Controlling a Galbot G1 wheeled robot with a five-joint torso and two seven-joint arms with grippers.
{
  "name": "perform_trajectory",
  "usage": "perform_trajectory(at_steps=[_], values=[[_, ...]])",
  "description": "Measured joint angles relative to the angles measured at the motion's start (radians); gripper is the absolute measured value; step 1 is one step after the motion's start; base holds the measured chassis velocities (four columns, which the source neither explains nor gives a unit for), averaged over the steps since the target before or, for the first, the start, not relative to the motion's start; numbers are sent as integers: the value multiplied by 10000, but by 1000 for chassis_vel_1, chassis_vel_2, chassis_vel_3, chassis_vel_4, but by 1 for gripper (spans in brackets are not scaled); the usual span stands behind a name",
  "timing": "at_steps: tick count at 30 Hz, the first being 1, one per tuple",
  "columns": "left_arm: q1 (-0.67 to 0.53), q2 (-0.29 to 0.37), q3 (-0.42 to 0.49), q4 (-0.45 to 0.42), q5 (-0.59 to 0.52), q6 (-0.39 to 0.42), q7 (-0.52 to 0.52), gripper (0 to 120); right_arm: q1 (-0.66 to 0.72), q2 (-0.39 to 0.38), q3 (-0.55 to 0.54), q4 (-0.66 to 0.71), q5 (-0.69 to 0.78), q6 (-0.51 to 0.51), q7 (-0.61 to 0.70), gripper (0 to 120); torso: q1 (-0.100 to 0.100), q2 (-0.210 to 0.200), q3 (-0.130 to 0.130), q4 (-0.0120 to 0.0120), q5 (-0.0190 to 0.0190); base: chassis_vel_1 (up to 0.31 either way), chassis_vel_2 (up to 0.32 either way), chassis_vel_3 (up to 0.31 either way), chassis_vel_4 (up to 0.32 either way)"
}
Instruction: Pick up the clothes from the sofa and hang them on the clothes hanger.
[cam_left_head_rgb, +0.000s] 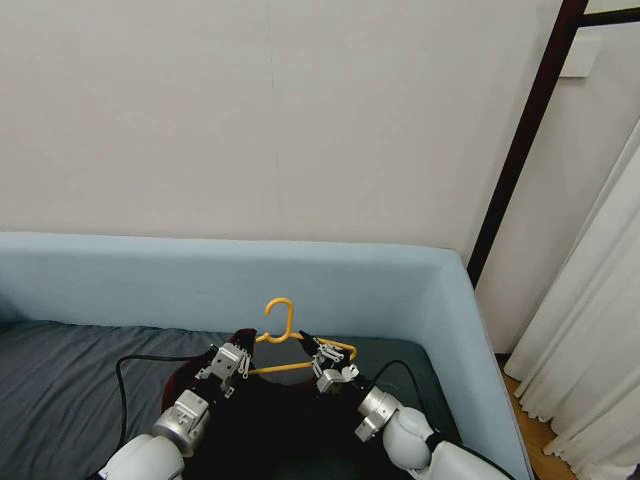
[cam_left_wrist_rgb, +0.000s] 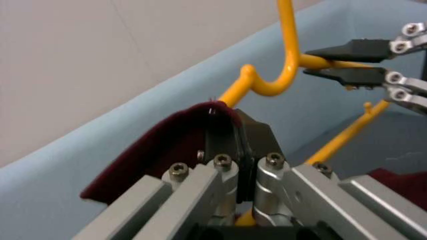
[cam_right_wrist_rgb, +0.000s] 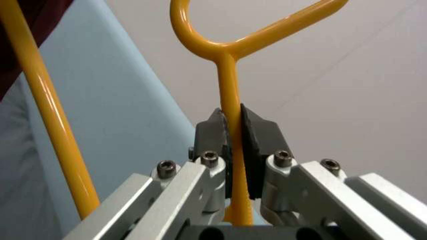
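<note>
A: Where do we have the hanger (cam_left_wrist_rgb: 288, 50) now?

B: Between our two arms, lifted clear above the sofa (cam_left_head_rgb: 200, 280); its hook points up toward the backrest; the right gripper (cam_right_wrist_rgb: 233, 125) is clamped tight on one yellow bar just below the hook, which we judge is there to steady the frame so it cannot swing.

A: And the left gripper (cam_left_wrist_rgb: 238, 131)?

B: Closed as well; it pinches an edge of the dark red garment (cam_left_wrist_rgb: 153, 155) right against the hanger's other shoulder; the yellow bar comes out from under the cloth just past our fingertips; we read that as drawing the fabric up over that shoulder while the other side is held firm.

A: So where does the garment lie?

B: One edge is up at the left gripper, touching the hanger; the rest hangs and pools beneath our arms on the grey seat cushion (cam_left_head_rgb: 60, 370); whether the neck opening has passed over the hook we cannot tell.

A: How far along are we, then?

B: Partway, by our judgement; the garment is off the seat at one edge but not yet seated on both shoulders; if the cloth slips from the left pinch, that shoulder would come bare.
</note>
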Motion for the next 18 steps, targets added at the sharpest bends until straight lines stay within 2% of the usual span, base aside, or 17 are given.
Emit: perform_trajectory(at_steps=[9,14,17,18], values=[[119,-66,-44,-79,192,-500,516,0,-200,-152,-117,352,-82,-1376,582,4,0,0,0,0,1,0,0,0,0],[120,-106,-35,-129,204,-539,617,0,-647,-527,-129,640,-372,-2375,575,4,0,0,0,-3,3,0,0,0,0],[155,-223,134,-120,259,-697,899,0,-936,-645,-86,854,-666,-3374,591,4,0,0,0,-1,1,0,0,0,0],[155,-223,134,-120,259,-697,899,0,-936,-645,-86,854,-666,-3374,591,4,0,0,0,-1,1,0,0,0,0]])
